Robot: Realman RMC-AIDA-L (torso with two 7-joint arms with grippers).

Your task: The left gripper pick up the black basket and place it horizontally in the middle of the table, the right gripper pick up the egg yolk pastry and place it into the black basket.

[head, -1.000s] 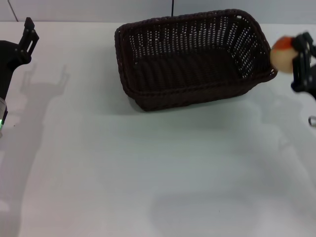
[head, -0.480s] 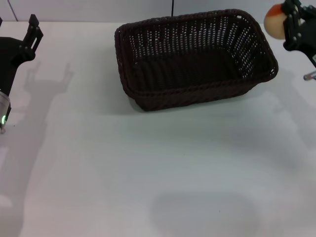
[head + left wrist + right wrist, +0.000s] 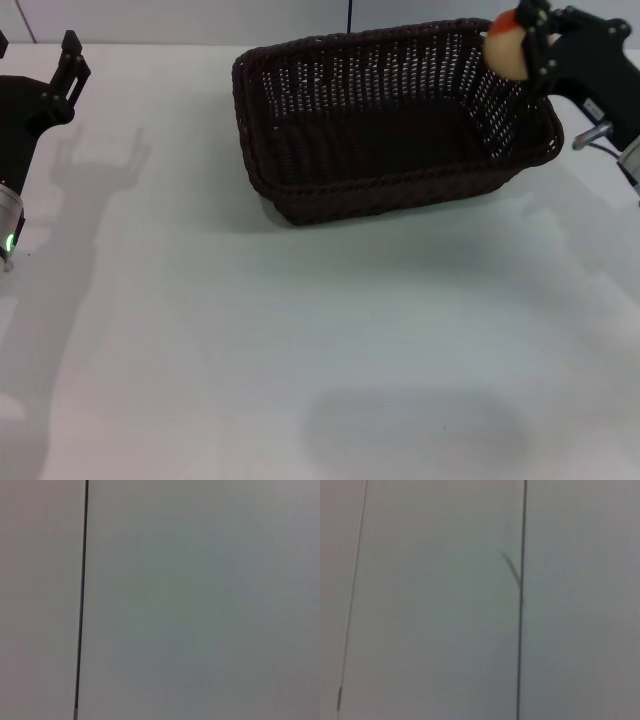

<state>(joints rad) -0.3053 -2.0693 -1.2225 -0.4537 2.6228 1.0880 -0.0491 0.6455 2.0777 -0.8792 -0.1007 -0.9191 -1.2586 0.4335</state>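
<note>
The black basket [image 3: 390, 120] lies lengthwise across the far middle of the white table [image 3: 300, 340] in the head view, empty inside. My right gripper [image 3: 520, 42] is shut on the egg yolk pastry [image 3: 506, 48], a pale bun with an orange-red top, held in the air above the basket's right end wall. Far over at the left edge of the table my left gripper [image 3: 62, 70] hangs raised, holding nothing. Both wrist views show only a plain pale surface with thin dark lines.
A dark vertical line [image 3: 351, 15] rises behind the basket at the back wall. White tabletop stretches in front of the basket toward me.
My right gripper has carried the pastry leftward, from beside the basket's right end to above its right wall. The left arm shifted slightly at first, then held still.
</note>
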